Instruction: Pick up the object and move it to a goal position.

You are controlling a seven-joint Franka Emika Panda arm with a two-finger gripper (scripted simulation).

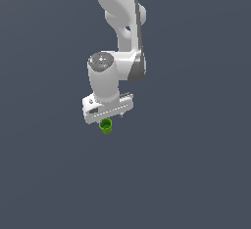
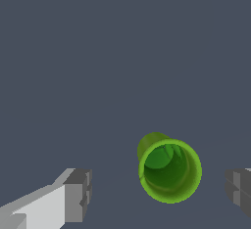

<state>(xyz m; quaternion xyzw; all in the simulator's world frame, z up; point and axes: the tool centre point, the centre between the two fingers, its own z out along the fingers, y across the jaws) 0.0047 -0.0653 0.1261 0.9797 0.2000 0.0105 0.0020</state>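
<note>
The bright green cup [image 1: 106, 125] stands upright on the dark grey floor, just below my white gripper [image 1: 108, 119] in the exterior view. In the wrist view I look down into its hollow top [image 2: 169, 170]. My gripper [image 2: 159, 191] is open. One fingertip [image 2: 78, 194] is on one side of the cup and the other fingertip [image 2: 239, 190] on the other side, each with a gap to it. The cup sits nearer the second finger. In the exterior view the fingers are mostly hidden behind the hand.
The flat dark grey floor [image 1: 196, 174] surrounds the cup on all sides. The white arm [image 1: 122, 27] rises above the gripper. No other object shows.
</note>
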